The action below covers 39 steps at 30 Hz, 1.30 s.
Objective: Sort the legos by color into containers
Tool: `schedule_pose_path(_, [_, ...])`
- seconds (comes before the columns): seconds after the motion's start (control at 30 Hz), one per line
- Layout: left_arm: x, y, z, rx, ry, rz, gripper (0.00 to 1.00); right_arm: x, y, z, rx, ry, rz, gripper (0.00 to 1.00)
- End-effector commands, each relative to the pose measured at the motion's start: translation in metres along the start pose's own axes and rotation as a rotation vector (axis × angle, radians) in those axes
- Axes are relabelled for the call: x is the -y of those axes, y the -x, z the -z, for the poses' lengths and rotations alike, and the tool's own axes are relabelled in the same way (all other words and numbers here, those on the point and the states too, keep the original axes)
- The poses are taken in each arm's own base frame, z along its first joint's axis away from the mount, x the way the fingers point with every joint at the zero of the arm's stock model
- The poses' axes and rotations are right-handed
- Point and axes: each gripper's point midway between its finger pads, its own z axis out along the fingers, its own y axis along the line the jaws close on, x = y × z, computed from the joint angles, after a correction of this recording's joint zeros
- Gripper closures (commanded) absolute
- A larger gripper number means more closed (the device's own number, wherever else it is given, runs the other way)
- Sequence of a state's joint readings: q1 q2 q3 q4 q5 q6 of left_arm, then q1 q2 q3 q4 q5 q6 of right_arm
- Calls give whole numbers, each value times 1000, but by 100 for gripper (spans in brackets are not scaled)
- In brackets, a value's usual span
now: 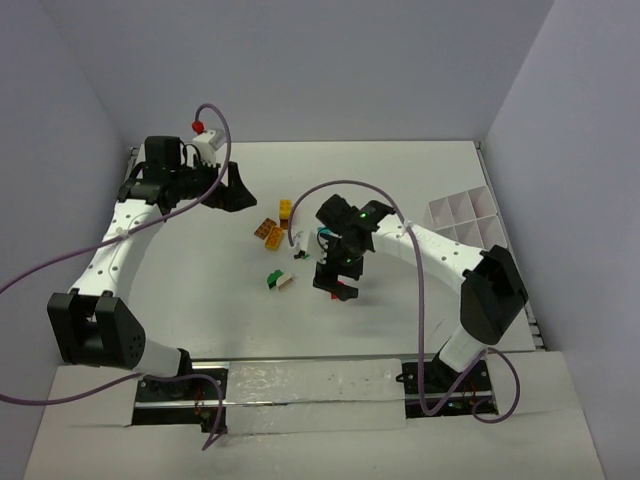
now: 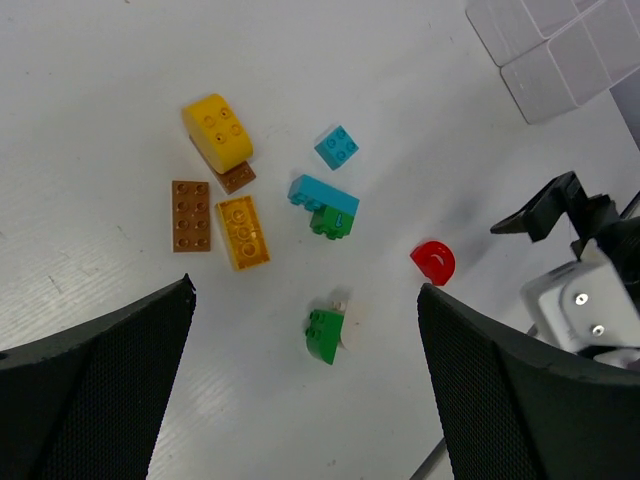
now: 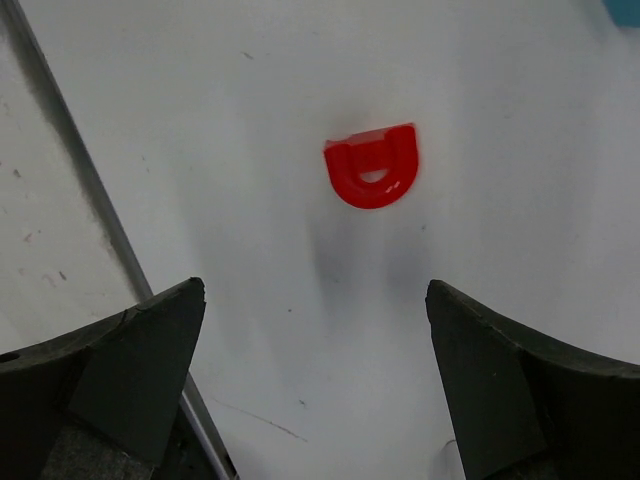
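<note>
The legos lie loose mid-table. In the left wrist view I see a yellow brick (image 2: 218, 128), a brown plate (image 2: 190, 215), an orange brick (image 2: 243, 232), a teal brick (image 2: 337, 146), a teal-on-green pair (image 2: 324, 195) and a green brick (image 2: 323, 335) joined to a white one. The red half-round (image 3: 373, 165) rests on the table just ahead of my right gripper (image 3: 316, 287), which hangs open over it with nothing between its fingers. My left gripper (image 2: 305, 290) is open and empty, high over the pile at the back left (image 1: 235, 190). The white tray (image 1: 465, 218) sits at the right.
The right arm's wrist (image 2: 580, 290) stands close beside the red half-round (image 2: 433, 261). A purple cable (image 1: 425, 300) loops along each arm. A metal rail (image 3: 90, 190) runs along the table's near edge by the right gripper (image 1: 335, 285). Grey walls enclose the table.
</note>
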<state>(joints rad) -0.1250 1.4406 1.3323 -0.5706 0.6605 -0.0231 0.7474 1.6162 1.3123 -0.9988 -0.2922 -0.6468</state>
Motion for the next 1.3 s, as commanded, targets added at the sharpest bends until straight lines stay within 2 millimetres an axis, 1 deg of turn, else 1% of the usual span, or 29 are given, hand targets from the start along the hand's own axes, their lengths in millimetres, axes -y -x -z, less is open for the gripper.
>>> schedule_pose_path(0.0, [14, 14, 7, 33, -41, -15, 1, -9, -7, -11, -63, -21, 60, 4])
schedule_pose_path(0.13, [11, 14, 6, 30, -32, -12, 1, -9, 1, -19, -52, -60, 110, 11])
schedule_pose_path(0.17, [12, 15, 6, 32, -33, -13, 1, -9, 0, -23, -55, -61, 132, 11])
schedule_pose_path(0.23, [12, 17, 6, 39, -34, -17, 1, -6, 5, -27, -35, -84, 177, 11])
schedule_pose_path(0.3, [12, 19, 7, 45, -29, -21, 1, -4, 4, -33, -37, -89, 226, 13])
schedule_pose_path(0.4, [8, 23, 9, 55, -3, -29, 1, -6, 8, -40, -15, -72, 282, 17])
schedule_pose_path(0.5, [7, 25, 10, 62, 10, -35, 1, -6, 12, -49, 1, -51, 320, 18])
schedule_pose_path(0.57, [6, 26, 10, 65, 17, -40, 1, -4, 13, -57, -7, -38, 329, 18])
schedule_pose_path(0.87, [4, 26, 17, 71, 53, -65, 1, 0, 15, -81, -39, 3, 320, 16])
schedule_pose_path(1.07, [4, 23, 16, 69, 47, -64, 1, 5, 15, -89, -66, 7, 309, 15])
schedule_pose_path(1.27, [1, 21, 14, 65, 54, -61, 1, 8, 9, -94, -93, 0, 307, 16])
